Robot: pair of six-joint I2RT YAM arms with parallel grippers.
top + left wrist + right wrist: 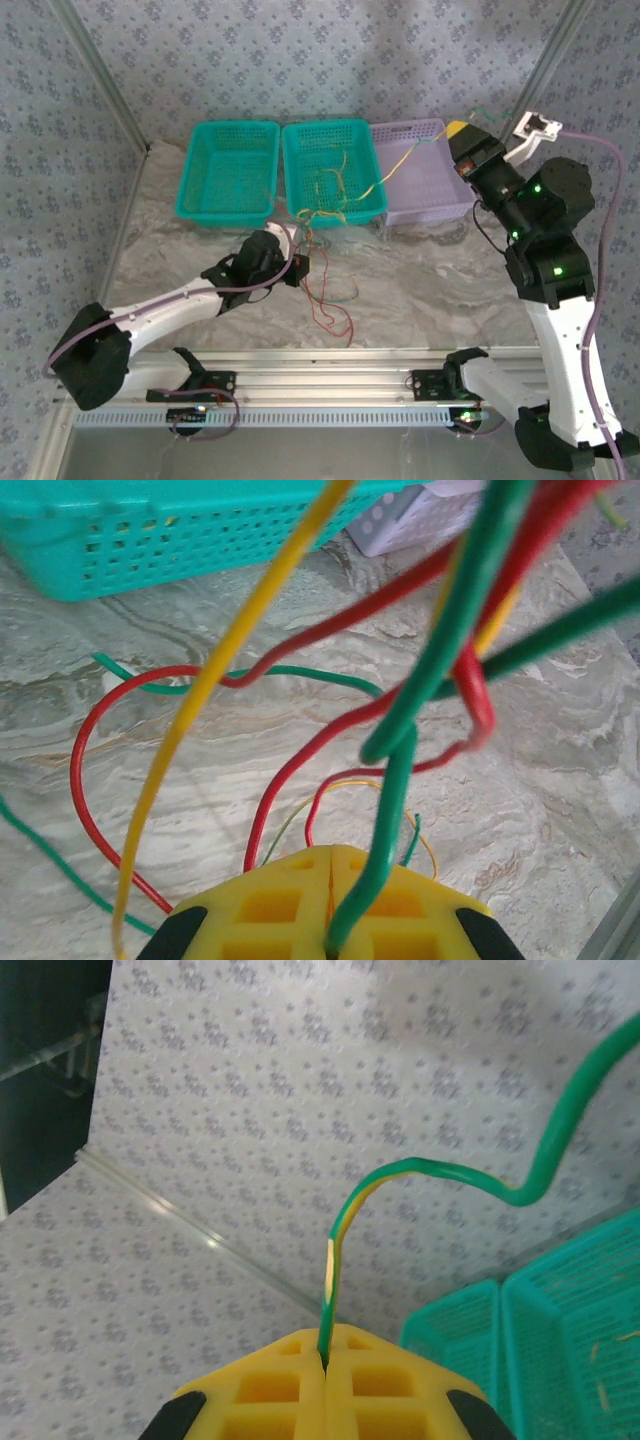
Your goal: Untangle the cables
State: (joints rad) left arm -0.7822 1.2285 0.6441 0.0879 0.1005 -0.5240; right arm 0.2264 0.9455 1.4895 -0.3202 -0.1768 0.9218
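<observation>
Nearest to the top camera stand the two arm bases on the metal rail (330,385). Beyond them, on the marble table (440,285), the left pincer (300,262) is low in front of the middle teal basket (330,127). The cables (325,208) are bunched over this basket's front wall, and red loops of them spill on the table beside the pincer. One yellow strand goes up to the right pincer (458,130), which is raised over the far corner of the purple basket (432,205). A second teal basket (196,170) stands at the left.

From the left wrist, the yellow fingers (270,900) are pressed together – clamped on a green cable (385,850) that rises between them. A red cable (80,780) makes a wide loop over the table, and a yellow cable (200,700) crosses in front of it at a slant.

From the right wrist, the fingers (270,1380) are also together, gripping a green-and-yellow cable (335,1230) – it stands up from the pincer, then bends to the right, with the teal baskets low at the right.
</observation>
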